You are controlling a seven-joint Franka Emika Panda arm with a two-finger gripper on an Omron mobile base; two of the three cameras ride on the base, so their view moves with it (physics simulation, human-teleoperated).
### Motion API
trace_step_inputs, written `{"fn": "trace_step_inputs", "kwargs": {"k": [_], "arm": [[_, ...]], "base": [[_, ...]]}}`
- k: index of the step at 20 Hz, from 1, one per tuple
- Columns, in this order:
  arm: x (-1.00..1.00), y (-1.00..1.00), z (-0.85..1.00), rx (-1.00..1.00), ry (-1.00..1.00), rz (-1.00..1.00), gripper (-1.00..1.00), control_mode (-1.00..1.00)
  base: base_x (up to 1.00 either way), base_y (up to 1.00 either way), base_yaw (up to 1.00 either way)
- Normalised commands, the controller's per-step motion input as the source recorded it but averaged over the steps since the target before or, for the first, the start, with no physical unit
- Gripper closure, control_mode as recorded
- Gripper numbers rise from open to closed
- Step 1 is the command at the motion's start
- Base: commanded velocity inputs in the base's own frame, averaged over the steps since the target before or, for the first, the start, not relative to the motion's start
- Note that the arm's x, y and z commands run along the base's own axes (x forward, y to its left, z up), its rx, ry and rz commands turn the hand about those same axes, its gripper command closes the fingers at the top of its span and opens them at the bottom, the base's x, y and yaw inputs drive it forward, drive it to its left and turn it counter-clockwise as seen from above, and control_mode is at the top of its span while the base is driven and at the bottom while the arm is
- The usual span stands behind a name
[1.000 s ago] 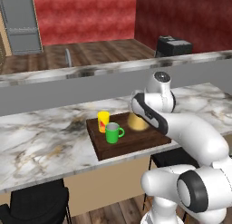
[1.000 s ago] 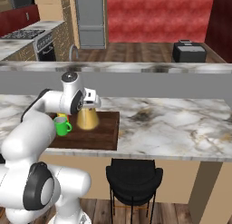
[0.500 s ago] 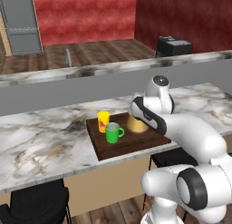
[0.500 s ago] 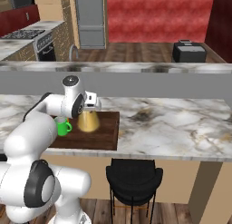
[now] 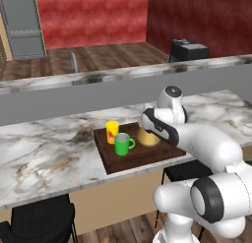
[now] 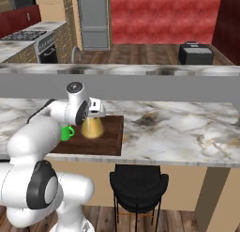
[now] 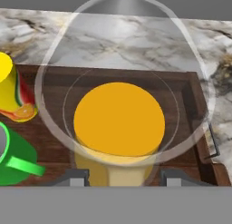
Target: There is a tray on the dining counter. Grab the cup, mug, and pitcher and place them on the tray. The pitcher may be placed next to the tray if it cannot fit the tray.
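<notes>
From the left base view, my hand [image 5: 150, 125] hung over the right part of the tray [image 5: 118, 162], which lay on the marble table [image 5: 44, 153] toward its near edge; the cup [image 5: 112, 132] stood at the tray's far left with the mug [image 5: 121, 144] just in front of it, and the amber foot of the pitcher [image 5: 147, 137] showed right under my wrist. From the right base view, the pitcher [image 6: 93, 127] sat upright within the tray [image 6: 110, 142], its clear neck reaching up into my hand [image 6: 96, 112], while the mug [image 6: 67, 132] peeked out green behind my forearm. Through the hand view I looked straight down the glass: the pitcher [image 7: 118, 121] filled the middle, its amber base inside the tray's [image 7: 190, 105] brown rim, my fingertips [image 7: 74, 178] standing one on each side of the neck, the cup [image 7: 11, 91] and mug [image 7: 16, 155] close on the left but apart from it. I could not tell whether my fingers were gripping the glass or had already let go. I judged this to be the last step, setting the pitcher down. The next move called for spreading the fingers clear and lifting straight up, so the neck would not catch and tip toward the mug.
</notes>
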Motion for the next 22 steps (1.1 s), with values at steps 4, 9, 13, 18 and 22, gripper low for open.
{"fn": "trace_step_inputs", "kwargs": {"k": [4,9,13,18,22], "arm": [[0.28,0.0,0.0,0.0,0.0,0.0,1.0,-1.0],[0.37,0.0,0.0,0.0,0.0,0.0,1.0,-1.0],[0.29,0.0,0.0,0.0,0.0,0.0,1.0,-1.0],[0.19,0.0,0.0,0.0,0.0,0.0,1.0,-1.0],[0.06,0.0,-0.04,0.0,0.0,0.0,1.0,-1.0]], "base": [[0.0,0.0,0.0],[0.0,0.0,0.0],[0.0,0.0,0.0],[0.0,0.0,0.0],[0.0,0.0,0.0]]}}
